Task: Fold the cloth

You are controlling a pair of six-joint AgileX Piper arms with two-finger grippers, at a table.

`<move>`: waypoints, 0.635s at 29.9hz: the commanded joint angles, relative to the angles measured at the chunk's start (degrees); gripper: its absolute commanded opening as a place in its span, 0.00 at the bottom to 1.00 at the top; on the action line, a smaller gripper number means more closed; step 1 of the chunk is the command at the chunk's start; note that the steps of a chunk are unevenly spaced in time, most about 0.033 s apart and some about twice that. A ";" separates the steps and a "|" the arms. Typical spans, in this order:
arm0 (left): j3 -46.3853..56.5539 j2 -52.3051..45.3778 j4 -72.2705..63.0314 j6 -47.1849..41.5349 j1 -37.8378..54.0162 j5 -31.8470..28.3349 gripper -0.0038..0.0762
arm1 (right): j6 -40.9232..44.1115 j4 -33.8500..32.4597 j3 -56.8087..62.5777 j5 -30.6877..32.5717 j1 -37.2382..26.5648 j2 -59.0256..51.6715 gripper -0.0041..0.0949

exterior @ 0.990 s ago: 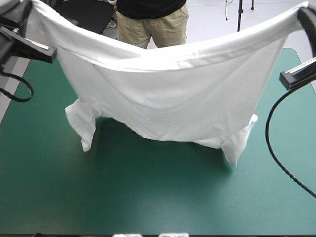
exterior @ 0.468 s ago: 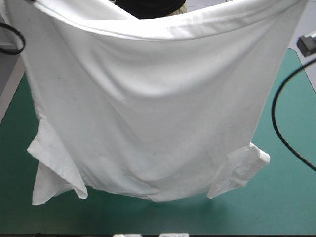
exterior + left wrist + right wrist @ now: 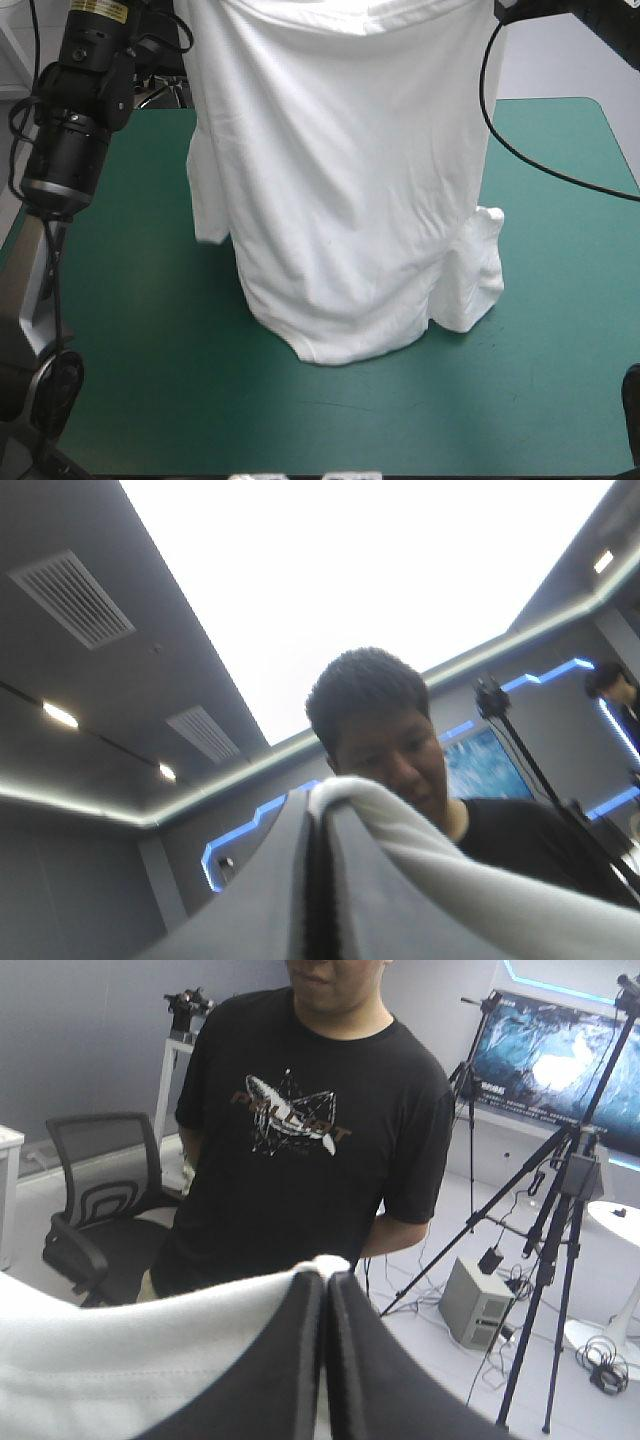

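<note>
Lifted high by both arms, the white T-shirt [image 3: 340, 200] hangs like a tall curtain through the upper and middle part of the high view. Its top edge runs out of the frame's top and its body falls in long creases toward the table [image 3: 130, 400]. The rounded lower hem [image 3: 335, 352] sits just below the frame's centre, down at the teal-green cover; whether it rests there or hangs just clear cannot be told. One short sleeve [image 3: 478, 270] dangles at centre right, and the other sleeve [image 3: 205, 205] shows as a narrow flap on the cloth's left edge. The left arm [image 3: 75, 130] rises along the frame's left side, and the right arm [image 3: 585, 12] crosses the upper right corner. Both reach past the top edge, so neither tool shows from above.

In the left wrist view, the left gripper [image 3: 318, 805] has its two black fingers pressed all but together, with a fold of white cloth pinched between them and spilling down beside one finger. In the right wrist view, the right gripper [image 3: 325, 1282] is likewise nearly closed on the shirt. A white edge peeks out at its tips, and the fabric stretches away beside one finger.
</note>
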 commanded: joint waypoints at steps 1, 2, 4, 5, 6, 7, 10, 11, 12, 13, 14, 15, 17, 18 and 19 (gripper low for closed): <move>-1.51 -0.38 -1.18 -0.29 2.51 -13.61 0.03 | -6.06 7.37 -1.42 -11.74 -0.38 -0.88 0.02; -1.51 0.13 -1.19 -0.29 3.33 -13.32 0.03 | -8.83 8.86 -1.42 -13.38 -0.38 -0.73 0.02; -1.51 0.49 -1.19 -0.29 4.90 -13.74 0.03 | -12.88 12.07 -1.42 -15.59 -0.38 -0.73 0.02; -1.60 0.49 -1.19 -0.89 5.70 -13.88 0.03 | -14.65 14.19 -1.42 -16.62 -0.38 -0.88 0.02; -1.72 0.49 -1.19 -1.74 6.37 -13.88 0.03 | -16.27 15.40 -1.53 -16.72 -0.38 -0.86 0.02; -1.82 0.49 -1.19 -2.71 6.72 -13.88 0.03 | -17.12 16.30 -1.53 -16.47 -0.38 -0.86 0.02; -1.91 0.49 -1.49 -4.14 7.38 -13.46 0.03 | -17.24 16.37 -1.53 -13.47 -0.38 -0.72 0.02; -1.91 0.49 -2.19 -4.14 7.38 -12.36 0.03 | -17.24 16.26 -1.53 -11.26 -0.38 -0.61 0.02; -1.91 0.49 -3.45 -4.14 7.38 -10.49 0.03 | -17.24 15.93 -1.53 -9.63 -0.38 -0.48 0.02; -1.91 0.49 -4.09 -4.14 7.38 -7.56 0.03 | -16.99 15.42 -1.41 -7.60 -0.38 -0.12 0.02; -1.91 0.49 -4.08 -4.58 7.38 -4.27 0.03 | -16.00 14.36 -1.41 -5.55 -0.38 0.00 0.02; -1.91 0.49 -4.08 -5.79 7.38 1.17 0.03 | -14.06 12.92 -1.30 -3.89 -0.38 0.39 0.02; -1.91 0.49 -4.22 -9.03 7.38 15.72 0.03 | -8.59 7.73 -1.02 -0.31 -0.38 1.16 0.02; -1.91 0.49 -4.22 -11.38 7.38 24.42 0.03 | -4.96 4.14 -0.15 1.13 -0.38 1.29 0.02; -1.91 0.63 -4.22 -13.53 7.38 32.38 0.03 | -1.53 0.66 1.19 2.13 -0.38 1.40 0.02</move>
